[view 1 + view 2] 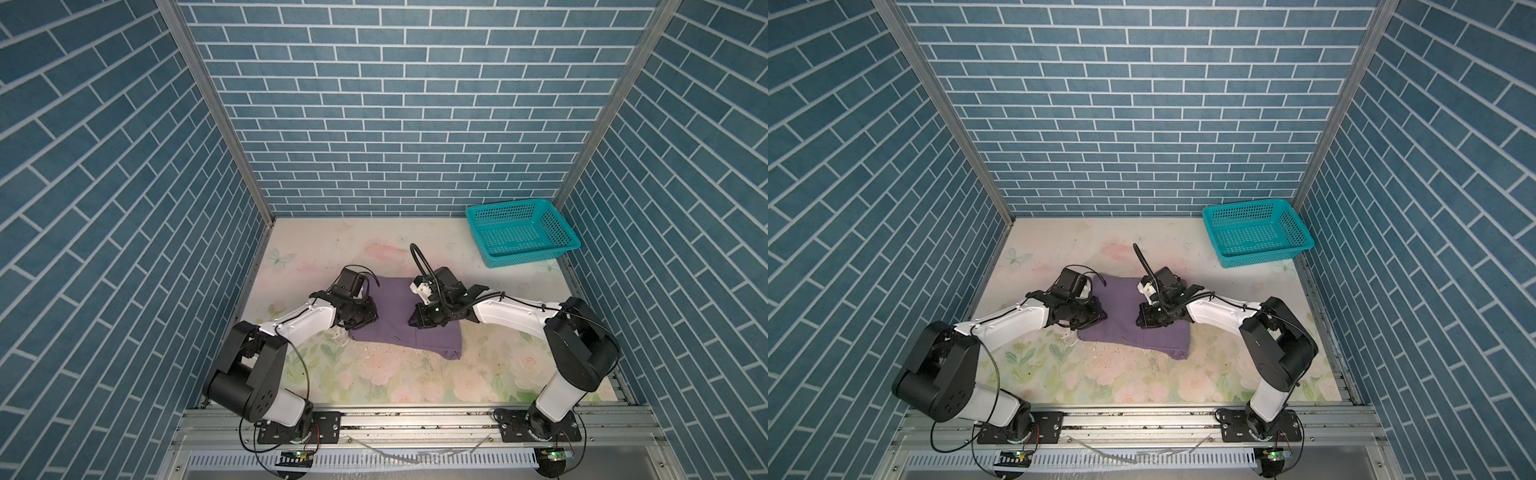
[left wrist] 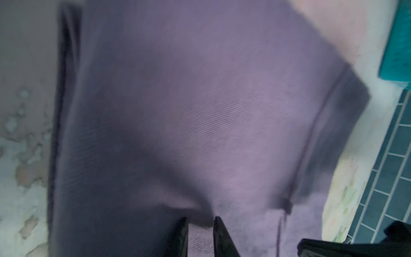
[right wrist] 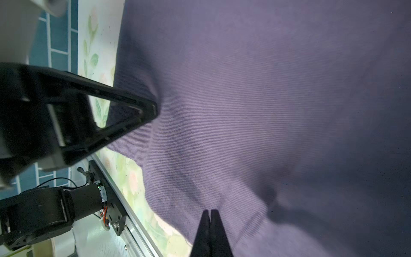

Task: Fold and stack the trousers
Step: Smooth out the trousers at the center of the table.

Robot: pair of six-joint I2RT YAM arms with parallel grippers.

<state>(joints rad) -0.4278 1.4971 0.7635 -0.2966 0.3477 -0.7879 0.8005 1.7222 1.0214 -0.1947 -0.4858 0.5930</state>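
Folded purple trousers (image 1: 395,316) lay on the floral table (image 1: 374,374). My right claw (image 3: 210,211) was closed against them; my left claw (image 2: 200,219) showed a narrow gap, grip unclear.

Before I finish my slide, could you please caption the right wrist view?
Shut right pincer over folded purple trousers, left pincer at their edge.

Bare bench (image 1: 395,382) lies open from 5 to 7 o'clock of the trousers (image 1: 390,307) and at 12. The teal basket (image 1: 521,237) blocks the corner at 2 o'clock; the left arm (image 1: 303,320) and right arm (image 1: 511,311) crowd 9 and 3.
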